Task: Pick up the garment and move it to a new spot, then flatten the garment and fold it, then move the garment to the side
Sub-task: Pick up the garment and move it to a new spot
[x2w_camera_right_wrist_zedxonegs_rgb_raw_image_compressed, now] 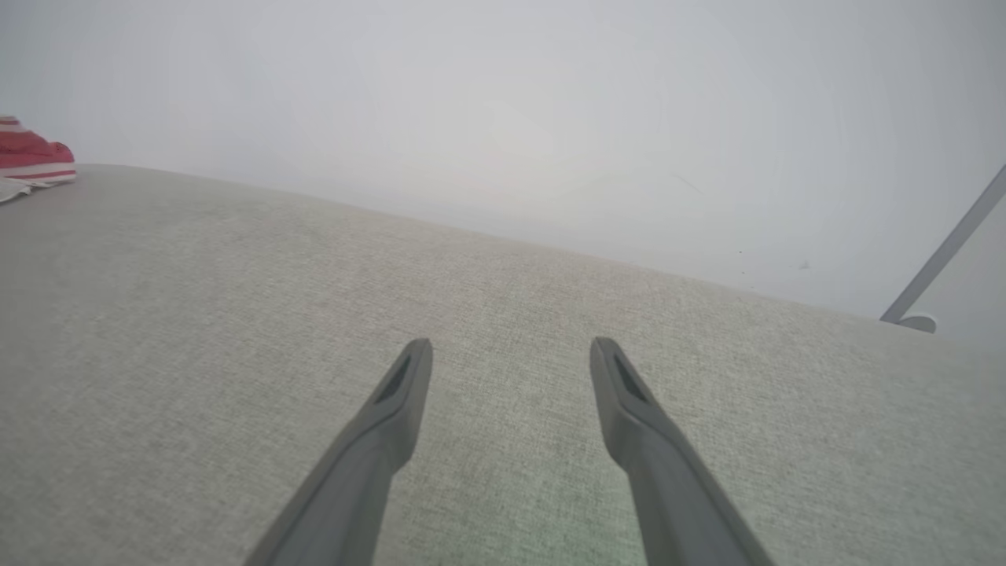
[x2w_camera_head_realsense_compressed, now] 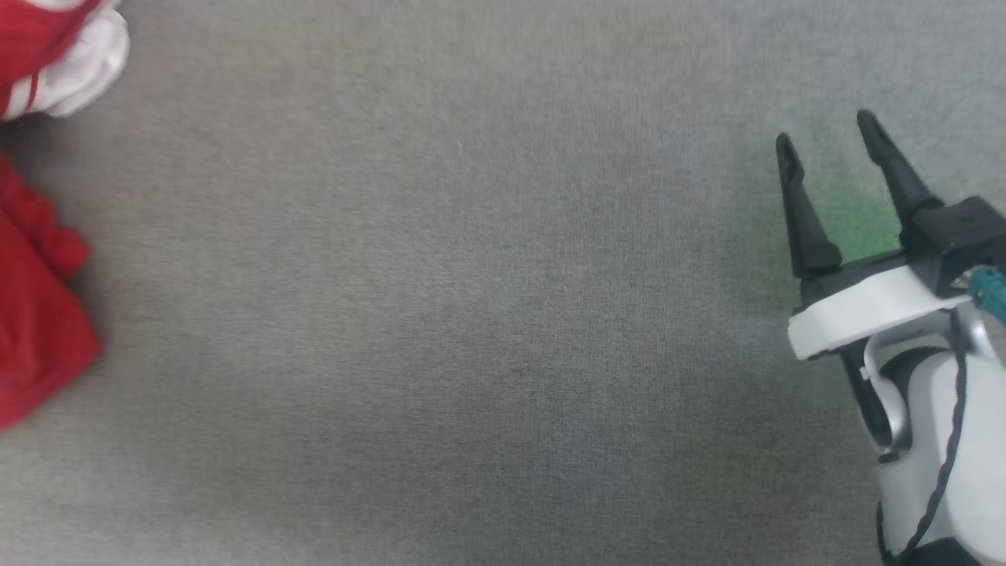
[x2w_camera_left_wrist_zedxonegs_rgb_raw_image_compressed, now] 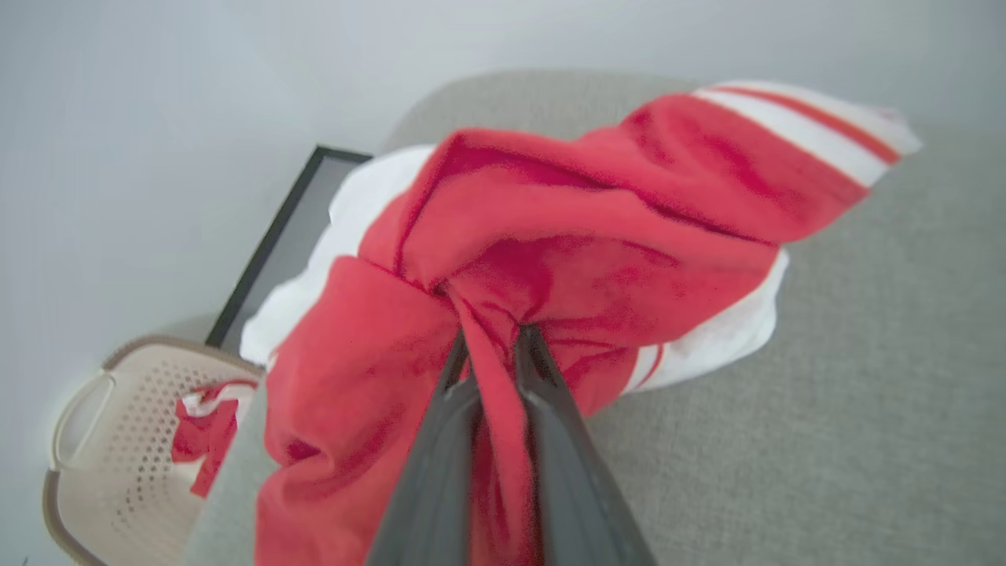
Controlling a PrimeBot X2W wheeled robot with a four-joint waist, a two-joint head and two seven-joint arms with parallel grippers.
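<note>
Between my left jaws, nearest of all, a twisted fold of the garment (x2w_camera_left_wrist_zedxonegs_rgb_raw_image_compressed: 550, 236) is pinched, with the two dark fingers (x2w_camera_left_wrist_zedxonegs_rgb_raw_image_compressed: 428, 472) pressed together on red cloth. Around that pinch the garment lies bunched on the grey fabric-topped bench (x2w_camera_left_wrist_zedxonegs_rgb_raw_image_compressed: 864, 393). Its red body sits in a heap, a white sleeve shows beneath, and red-and-white striped trim marks its far end. Well apart from the garment, toward the opposite side of the bench, my right jaws hover over bare grey fabric, their fingers (x2w_camera_head_realsense_compressed: 803, 220) standing wide apart. Beyond the garment, past the bench edge and lower down, stands a beige perforated basket (x2w_camera_left_wrist_zedxonegs_rgb_raw_image_compressed: 102, 440) with some red-and-white cloth (x2w_camera_left_wrist_zedxonegs_rgb_raw_image_compressed: 200, 436) inside. Just behind the garment, above the basket, is a dark-framed panel (x2w_camera_left_wrist_zedxonegs_rgb_raw_image_compressed: 295, 228).
</note>
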